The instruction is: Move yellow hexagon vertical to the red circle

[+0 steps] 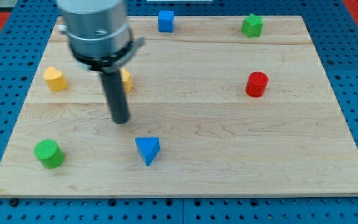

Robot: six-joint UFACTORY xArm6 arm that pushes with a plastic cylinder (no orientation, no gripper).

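Green cylinder (48,153): near the board's bottom-left corner, well apart from the work.
Yellow heart (55,79): near the left edge, upper half; not the task's block, to be left alone.
Rod and tip (121,119): dark rod descending from the grey arm body at upper left; lower end resting on the wood left of centre, just below and slightly left of the yellow hexagon. No jaws fitted, so nothing released, clenched or grasped; contact with the hexagon cannot be told, since the rod hides most of it.
Yellow hexagon (127,80): only a sliver showing at the rod's right side, in the upper-left part of the board; shape not readable here, taken from the task.
Blue triangle (147,150): below the tip, toward the bottom edge; clear of a rightward path.
Blue cube (165,20): at the top edge, left of centre.
Green star (252,25): at the top edge, toward the right.
Red circle (257,84): right half, roughly level with the hexagon, well apart from it.
Step in hand, judged: bring tip to the hexagon's left face, push rightward through its centre to prevent spin-off.
Finish, judged: steer above or below the red circle's row early; stop in its column, not touching.
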